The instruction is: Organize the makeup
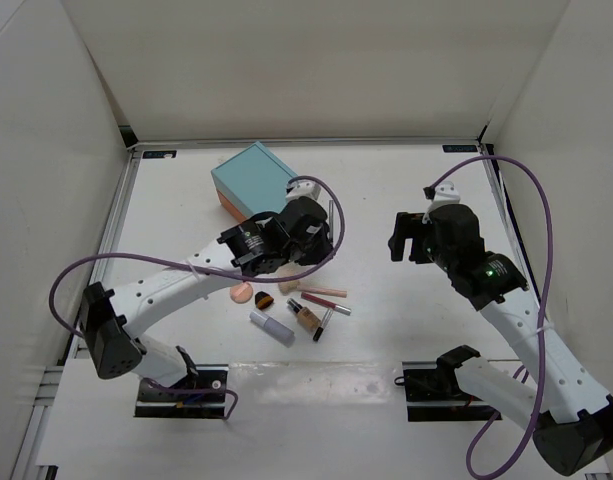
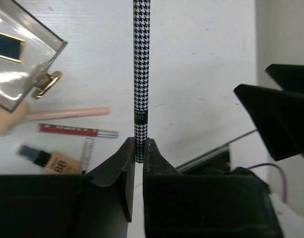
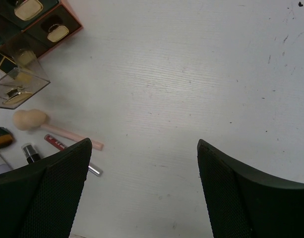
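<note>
Item under handling: one slim pencil (image 2: 141,74) with a black-and-white check pattern. The left gripper (image 2: 137,148) is clamped on its lower end, jaws nearly together, so the shaft runs straight out ahead of the fingers. An end grip of this kind leaves the free length able to lead into a slot, which suits stowing. In the overhead view the pencil (image 1: 332,220) sits just right of the teal box (image 1: 254,178).

The box's clear drawer (image 2: 23,64) stands pulled out to the left of the pencil, presumably to receive items.

The other makeup lies grouped near the arm: beige-headed brush with a pink handle (image 2: 67,113), red tube (image 2: 72,130) and foundation bottle (image 2: 52,161). All appear unsorted.

The right gripper (image 3: 143,148) is spread wide, holds nothing and hangs over bare table (image 3: 191,74), well apart from the group, probably parked out of the way.
</note>
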Available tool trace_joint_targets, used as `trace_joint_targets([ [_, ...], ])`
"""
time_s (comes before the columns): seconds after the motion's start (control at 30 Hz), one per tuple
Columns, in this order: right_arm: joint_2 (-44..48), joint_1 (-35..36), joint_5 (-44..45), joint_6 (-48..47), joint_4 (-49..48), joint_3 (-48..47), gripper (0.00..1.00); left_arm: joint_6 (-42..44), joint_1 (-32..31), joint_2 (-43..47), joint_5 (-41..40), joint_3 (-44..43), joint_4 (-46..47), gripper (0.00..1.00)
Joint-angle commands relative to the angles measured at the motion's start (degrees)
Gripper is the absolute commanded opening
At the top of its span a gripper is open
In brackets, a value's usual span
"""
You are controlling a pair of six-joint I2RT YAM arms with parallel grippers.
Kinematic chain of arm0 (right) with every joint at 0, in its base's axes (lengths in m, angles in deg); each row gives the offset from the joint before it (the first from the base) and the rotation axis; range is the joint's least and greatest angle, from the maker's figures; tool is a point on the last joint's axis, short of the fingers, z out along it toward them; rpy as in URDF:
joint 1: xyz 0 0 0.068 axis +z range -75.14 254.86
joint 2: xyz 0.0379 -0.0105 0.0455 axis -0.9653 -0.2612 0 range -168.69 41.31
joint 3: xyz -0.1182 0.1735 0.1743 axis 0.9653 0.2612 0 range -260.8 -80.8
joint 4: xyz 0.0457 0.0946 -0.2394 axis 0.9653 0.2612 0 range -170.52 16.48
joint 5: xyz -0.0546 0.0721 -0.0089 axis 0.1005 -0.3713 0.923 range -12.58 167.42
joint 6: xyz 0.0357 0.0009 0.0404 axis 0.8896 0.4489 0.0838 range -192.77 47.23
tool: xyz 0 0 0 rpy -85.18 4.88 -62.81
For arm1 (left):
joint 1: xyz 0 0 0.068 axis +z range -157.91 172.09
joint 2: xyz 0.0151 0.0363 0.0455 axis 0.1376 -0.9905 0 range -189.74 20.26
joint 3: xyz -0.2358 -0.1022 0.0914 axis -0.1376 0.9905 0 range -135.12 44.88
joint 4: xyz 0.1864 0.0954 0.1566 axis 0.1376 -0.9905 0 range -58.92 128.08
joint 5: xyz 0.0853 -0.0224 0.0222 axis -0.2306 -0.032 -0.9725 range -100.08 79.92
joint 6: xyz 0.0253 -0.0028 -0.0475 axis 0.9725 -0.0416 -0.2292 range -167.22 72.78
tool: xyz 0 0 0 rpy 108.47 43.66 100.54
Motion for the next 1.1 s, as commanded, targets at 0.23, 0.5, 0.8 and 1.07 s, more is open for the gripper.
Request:
trace_joint_targets([
  [0.23,1.2,-0.3,0.5,1.6,-0.2,-3.0,0.88,-22.7,9.7,12.2,13.5,16.0,23.6,0.10],
  [0.5,1.6,-0.3,2.6,2.4,0.0,-2.3,0.88,-36.1,18.4,17.7,24.3,24.2,28.6,0.09],
  [0.8,2.3,-0.3,2.8,3.0,-0.2,-1.6,0.88,-43.5,25.8,11.5,46.9,28.7,35.5,0.09],
  [1.07,2.8,-0.3,4.7,3.5,-0.3,-0.8,0.89,-48.6,30.1,17.0,42.0,32.4,29.9,0.09],
])
